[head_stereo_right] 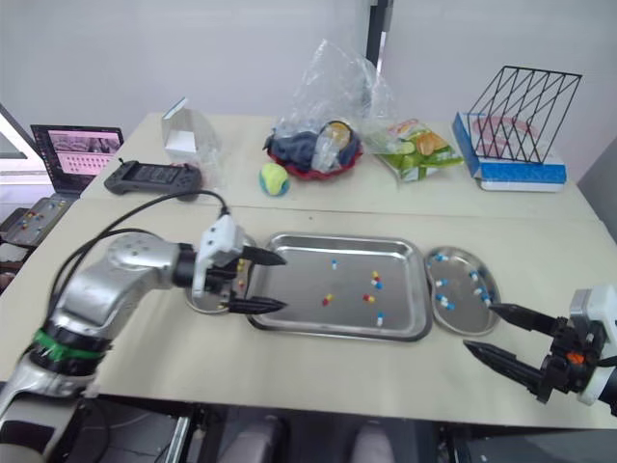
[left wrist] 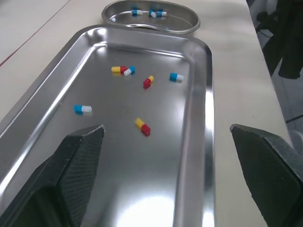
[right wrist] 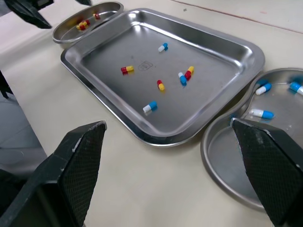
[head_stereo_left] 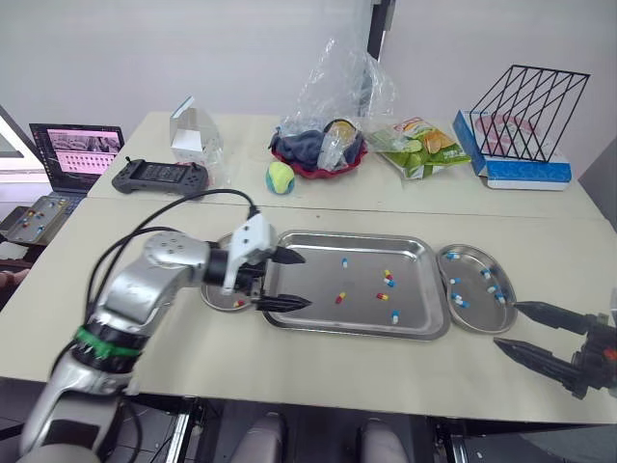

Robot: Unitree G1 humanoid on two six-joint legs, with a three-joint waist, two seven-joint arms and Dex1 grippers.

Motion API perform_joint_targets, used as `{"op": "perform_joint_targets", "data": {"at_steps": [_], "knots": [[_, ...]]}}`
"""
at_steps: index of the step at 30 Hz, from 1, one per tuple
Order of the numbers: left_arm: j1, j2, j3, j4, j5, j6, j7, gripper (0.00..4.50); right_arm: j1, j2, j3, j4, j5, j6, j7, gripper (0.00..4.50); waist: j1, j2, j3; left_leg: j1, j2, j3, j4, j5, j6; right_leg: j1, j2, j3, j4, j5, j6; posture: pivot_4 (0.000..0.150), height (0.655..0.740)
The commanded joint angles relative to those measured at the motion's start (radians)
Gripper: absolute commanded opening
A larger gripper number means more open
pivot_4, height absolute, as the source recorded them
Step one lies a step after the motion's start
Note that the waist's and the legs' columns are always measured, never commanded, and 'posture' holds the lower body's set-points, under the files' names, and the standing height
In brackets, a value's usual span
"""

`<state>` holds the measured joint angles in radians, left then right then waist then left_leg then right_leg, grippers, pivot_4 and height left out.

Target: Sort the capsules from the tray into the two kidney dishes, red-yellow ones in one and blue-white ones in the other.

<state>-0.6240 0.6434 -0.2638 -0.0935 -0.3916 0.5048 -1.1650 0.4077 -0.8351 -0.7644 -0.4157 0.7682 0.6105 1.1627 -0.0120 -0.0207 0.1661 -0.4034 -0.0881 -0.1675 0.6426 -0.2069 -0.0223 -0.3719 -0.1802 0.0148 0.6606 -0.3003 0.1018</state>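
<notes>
Left tool (head_stereo_left: 307, 280): wide open, empty, over the left end of the tray (head_stereo_left: 357, 331).
Right tool (head_stereo_left: 507, 323): open, empty, near-right of the blue-white kidney dish (head_stereo_left: 472, 318).
Capsules (head_stereo_left: 388, 280): loose mid-tray, with one red-yellow touching a blue-white.
Hazards: pinching that mixed pair; a capsule skidding free.
Clearance: tray floor open; raised rim and adjoining dishes crowd both ends; worktop edge close.

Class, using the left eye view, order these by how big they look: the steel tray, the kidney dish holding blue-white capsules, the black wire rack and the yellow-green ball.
1. steel tray
2. black wire rack, even though it stands farther back
3. kidney dish holding blue-white capsules
4. yellow-green ball
</notes>
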Motion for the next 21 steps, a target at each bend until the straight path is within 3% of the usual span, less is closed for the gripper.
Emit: {"op": "perform_joint_targets", "data": {"at_steps": [1, 5, 14, 21], "knots": [[-0.036, -0.07, -0.038, 0.045, 0.073, -0.027, 0.07, 4.5, 0.005, 0.002, -0.05, -0.035, 0.006, -0.021, -0.028, 4.44, -0.002, 0.0, 0.0, 0.0, 0.0, 0.0, 0.0, 0.0, 0.0, 0.0, 0.0, 0.0, 0.0, 0.0, 0.0, 0.15, 0.7391], [-0.031, -0.127, -0.108, 0.081, 0.183, -0.063, 0.133, 4.5, 0.027, 0.004, -0.053, -0.04, -0.004, -0.027, -0.041, 4.44, -0.004, 0.0, 0.0, 0.0, 0.0, 0.0, 0.0, -0.001, 0.001, 0.0, 0.0, 0.0, 0.0, 0.0, 0.0, 0.15, 0.7391], [-0.013, -0.244, -0.14, 0.106, 0.274, -0.028, 0.26, 1.65, 0.03, 0.01, -0.025, -0.052, -0.017, -0.041, -0.084, 4.5, 0.0, 0.0, 0.0, -0.001, 0.0, 0.0, 0.001, -0.001, 0.001, 0.001, 0.0, 0.0, -0.001, 0.0, 0.001, 0.15, 0.7391], [0.025, -0.242, -0.168, 0.064, 0.294, 0.007, 0.252, 1.65, 0.036, 0.011, -0.004, -0.061, -0.032, -0.05, -0.098, 4.5, 0.0, 0.0, 0.0, -0.001, 0.0, 0.0, 0.001, -0.001, 0.001, 0.001, 0.0, 0.0, -0.002, 0.0, 0.001, 0.15, 0.7391]]}}
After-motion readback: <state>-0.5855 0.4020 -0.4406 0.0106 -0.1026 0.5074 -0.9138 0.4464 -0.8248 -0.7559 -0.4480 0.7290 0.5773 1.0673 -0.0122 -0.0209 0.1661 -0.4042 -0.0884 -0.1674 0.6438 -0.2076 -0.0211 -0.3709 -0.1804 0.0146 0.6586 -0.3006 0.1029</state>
